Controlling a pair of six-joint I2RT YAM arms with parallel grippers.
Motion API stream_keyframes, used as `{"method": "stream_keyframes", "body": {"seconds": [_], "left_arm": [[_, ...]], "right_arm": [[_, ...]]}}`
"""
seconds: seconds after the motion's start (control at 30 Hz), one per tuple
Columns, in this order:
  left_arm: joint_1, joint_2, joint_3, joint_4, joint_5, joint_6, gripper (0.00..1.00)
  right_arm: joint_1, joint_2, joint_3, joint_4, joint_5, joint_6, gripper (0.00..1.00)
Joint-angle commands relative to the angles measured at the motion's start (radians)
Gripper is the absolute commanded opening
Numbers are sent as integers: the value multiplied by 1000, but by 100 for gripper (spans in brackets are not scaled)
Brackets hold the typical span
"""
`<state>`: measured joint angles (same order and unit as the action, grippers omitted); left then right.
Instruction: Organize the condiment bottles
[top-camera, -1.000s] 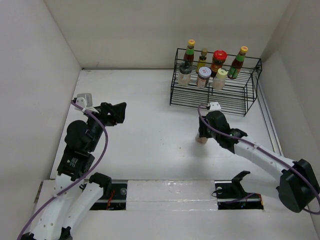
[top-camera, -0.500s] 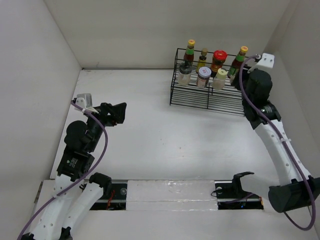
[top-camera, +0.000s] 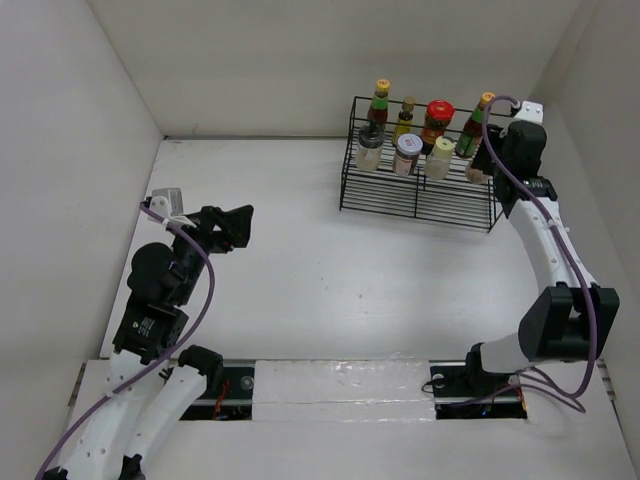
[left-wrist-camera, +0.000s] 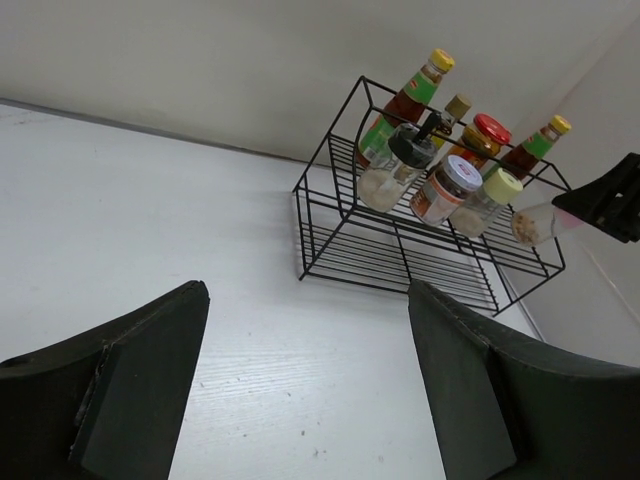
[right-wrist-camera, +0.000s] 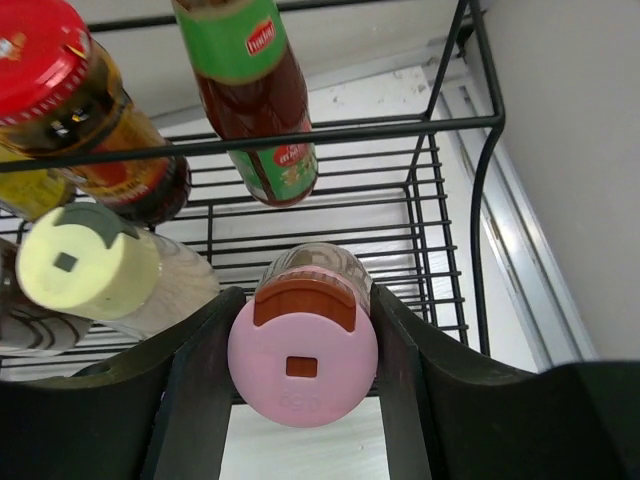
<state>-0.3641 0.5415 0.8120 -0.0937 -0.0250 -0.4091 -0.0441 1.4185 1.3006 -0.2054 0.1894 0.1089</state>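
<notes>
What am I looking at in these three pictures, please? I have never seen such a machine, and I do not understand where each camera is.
These are two robot arms bolted to a white table. The wide picture is taken from above; the other two come from a small camera on each wrist, so each shows its own fingers. On the table stands a black wire rack holding seven bottles and jars. The right hand grips an eighth, a pink-capped shaker, at the rack's right end. The left hand is open, holds nothing and hovers away from the rack.
</notes>
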Motion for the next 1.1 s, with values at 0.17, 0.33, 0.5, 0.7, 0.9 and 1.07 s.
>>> {"method": "stream_keyframes", "body": {"seconds": [0.17, 0.33, 0.5, 0.7, 0.9, 1.07], "left_arm": [[5, 11, 18, 49, 17, 3, 77], [5, 23, 18, 49, 27, 3, 79], [5, 44, 18, 49, 27, 3, 80], [5, 55, 18, 37, 17, 12, 83], [5, 66, 30, 26, 28, 12, 95], [5, 54, 30, 26, 28, 3, 99]], "right_arm": [[-40, 72, 40, 37, -108, 12, 51], [-51, 86, 40, 46, -136, 21, 82], [-51, 19, 29, 58, -117, 21, 95], [55, -232, -92, 182, -48, 6, 98], [289, -407, -223, 232, -145, -32, 100], [507, -423, -322, 274, -267, -64, 100]]}}
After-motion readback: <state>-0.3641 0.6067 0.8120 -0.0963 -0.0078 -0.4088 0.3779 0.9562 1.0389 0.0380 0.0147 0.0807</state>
